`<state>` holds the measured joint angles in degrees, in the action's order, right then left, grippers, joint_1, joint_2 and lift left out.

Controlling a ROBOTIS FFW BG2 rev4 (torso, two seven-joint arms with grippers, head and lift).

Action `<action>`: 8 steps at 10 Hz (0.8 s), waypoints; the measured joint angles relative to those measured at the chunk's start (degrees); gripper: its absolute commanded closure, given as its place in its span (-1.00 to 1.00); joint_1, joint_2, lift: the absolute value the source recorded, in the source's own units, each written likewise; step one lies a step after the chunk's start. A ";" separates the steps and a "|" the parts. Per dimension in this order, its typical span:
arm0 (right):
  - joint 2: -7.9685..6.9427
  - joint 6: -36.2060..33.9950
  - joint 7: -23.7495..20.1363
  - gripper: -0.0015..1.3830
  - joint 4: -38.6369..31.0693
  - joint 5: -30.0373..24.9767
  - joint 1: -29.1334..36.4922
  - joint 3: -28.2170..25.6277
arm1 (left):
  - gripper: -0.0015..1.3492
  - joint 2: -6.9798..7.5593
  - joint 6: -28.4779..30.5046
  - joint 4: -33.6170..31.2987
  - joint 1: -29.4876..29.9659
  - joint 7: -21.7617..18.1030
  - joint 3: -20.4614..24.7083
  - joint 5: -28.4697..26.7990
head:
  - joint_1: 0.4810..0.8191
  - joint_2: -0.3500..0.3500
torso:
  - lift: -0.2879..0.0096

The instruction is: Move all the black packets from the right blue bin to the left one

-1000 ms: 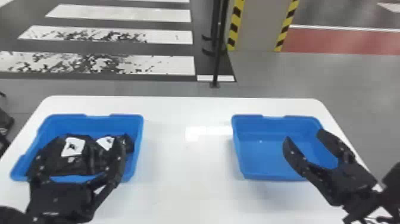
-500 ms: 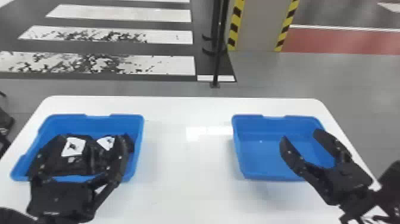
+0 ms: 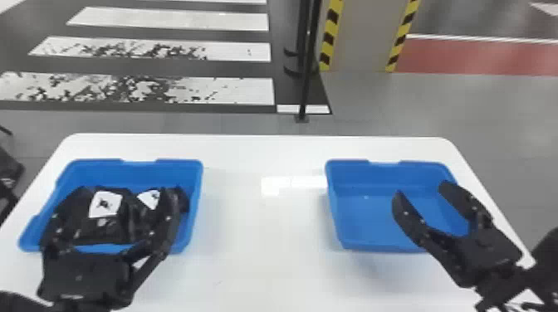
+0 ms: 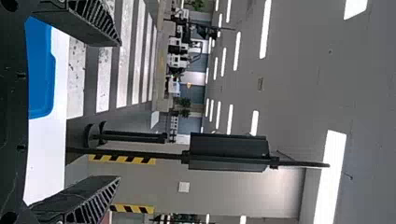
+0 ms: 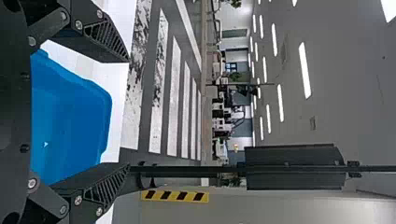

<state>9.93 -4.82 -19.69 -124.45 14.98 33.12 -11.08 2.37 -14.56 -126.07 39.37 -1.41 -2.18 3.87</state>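
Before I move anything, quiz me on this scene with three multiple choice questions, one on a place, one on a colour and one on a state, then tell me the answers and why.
1. Where are the black packets?
A) right blue bin
B) left blue bin
C) between the bins

2. What colour are the packets' labels?
A) yellow
B) red
C) white

3. How is the right gripper?
A) open
B) shut on nothing
C) shut on a packet

Answers:
1. B: they lie within its blue walls.
2. C: pale patches stand out on the black.
3. A: its fingers are apart, nothing between them.
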 measured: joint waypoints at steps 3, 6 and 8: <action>0.00 0.19 0.13 -0.63 0.14 0.32 0.20 0.00 | -0.99 0.00 -0.57 0.00 0.12 0.00 0.16 -0.20 | 0.27 -0.19 | -0.01; 0.00 0.19 0.51 -0.63 -0.35 0.31 0.67 0.00 | -0.99 -0.06 -0.55 0.00 0.14 0.00 0.35 -0.14 | 0.27 -0.19 | -0.01; -0.02 0.19 0.67 -0.63 -0.41 0.44 0.81 0.00 | -0.99 0.06 -0.74 -0.07 0.01 0.00 0.26 -0.03 | 0.27 -0.19 | -0.01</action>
<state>9.92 -4.64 -19.02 -124.86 15.42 33.92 -11.08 2.43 -15.31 -126.13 39.39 -1.41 -1.92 3.84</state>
